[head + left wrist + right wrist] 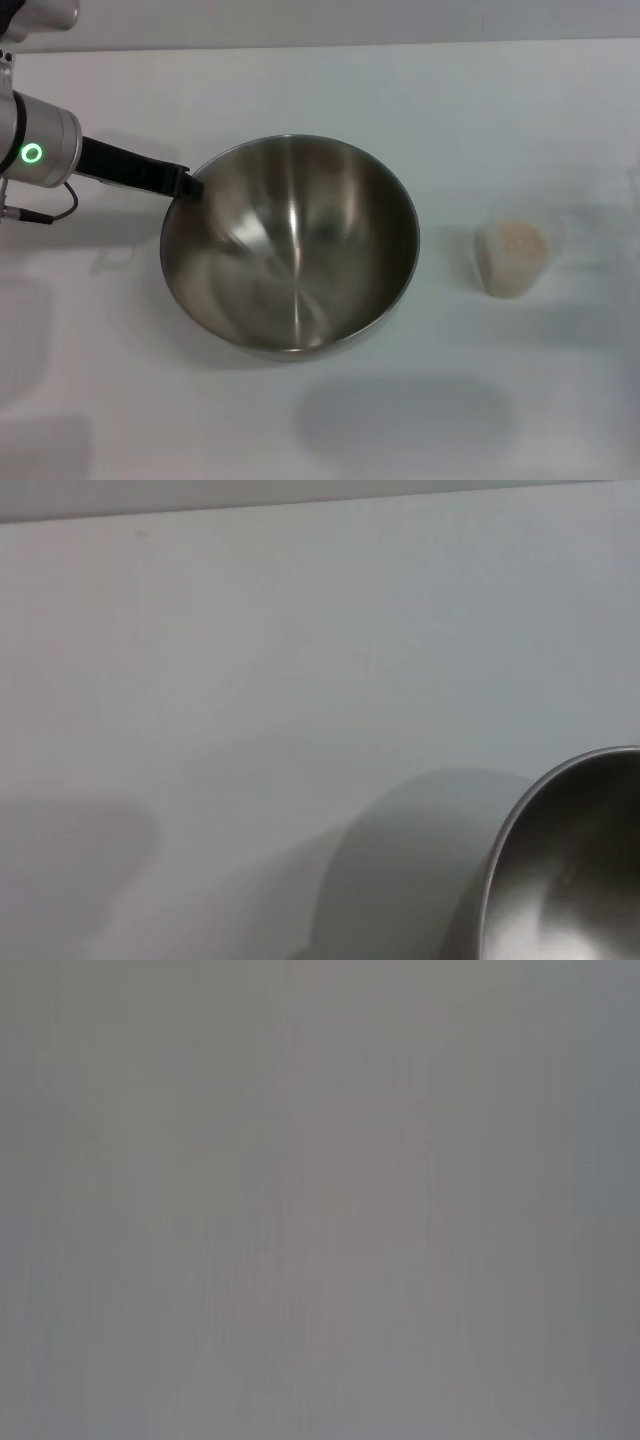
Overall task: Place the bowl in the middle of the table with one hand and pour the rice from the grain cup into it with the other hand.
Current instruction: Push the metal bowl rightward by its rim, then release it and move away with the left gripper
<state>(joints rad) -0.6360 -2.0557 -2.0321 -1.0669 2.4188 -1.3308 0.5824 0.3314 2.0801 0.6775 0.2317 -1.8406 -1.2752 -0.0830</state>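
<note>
Gripping bowl point(290, 250) rim, left gripper point(188, 186) half-hidden.

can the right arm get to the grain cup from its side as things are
Probably yes. The grain cup stands alone on the table, to the robot's right of the bowl, with nothing beside it. The left gripper is at the bowl's far-left rim. The right gripper is not in view.
</note>
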